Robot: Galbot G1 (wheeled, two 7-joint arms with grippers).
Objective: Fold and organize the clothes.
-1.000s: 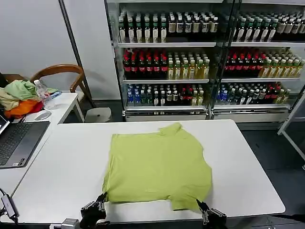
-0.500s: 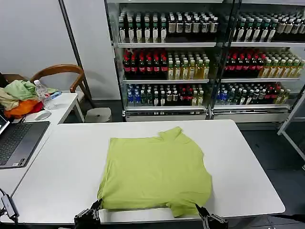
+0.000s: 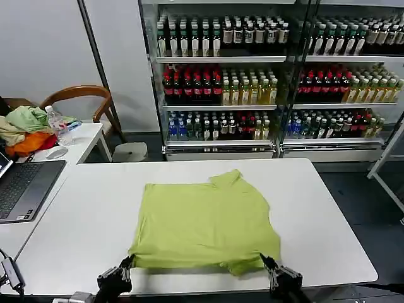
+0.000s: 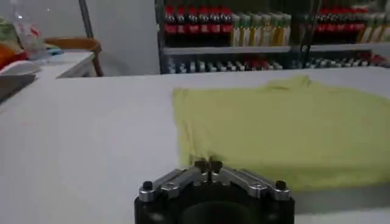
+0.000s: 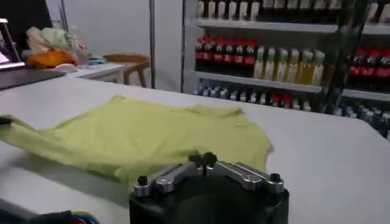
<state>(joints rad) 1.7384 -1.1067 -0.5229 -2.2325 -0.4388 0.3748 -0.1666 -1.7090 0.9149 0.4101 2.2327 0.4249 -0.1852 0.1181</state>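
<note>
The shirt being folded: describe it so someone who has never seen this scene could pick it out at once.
Find the big white table in front of the drink shelves. Spread across its middle lies the lime yellow-green shirt, its near edge pinched at both corners by the left gripper and the right gripper. Unlike the heap of garments on the side desk, it lies alone and flat.

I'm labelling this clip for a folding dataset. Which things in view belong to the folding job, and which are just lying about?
Part of the job:
- lime shirt, lying on the white table
- left gripper, shut on its near left corner
- right gripper, shut on its near right corner

Just lying about:
- heap of garments on the side table
- water bottle
- laptop
- wooden chair
- drink shelves
</note>
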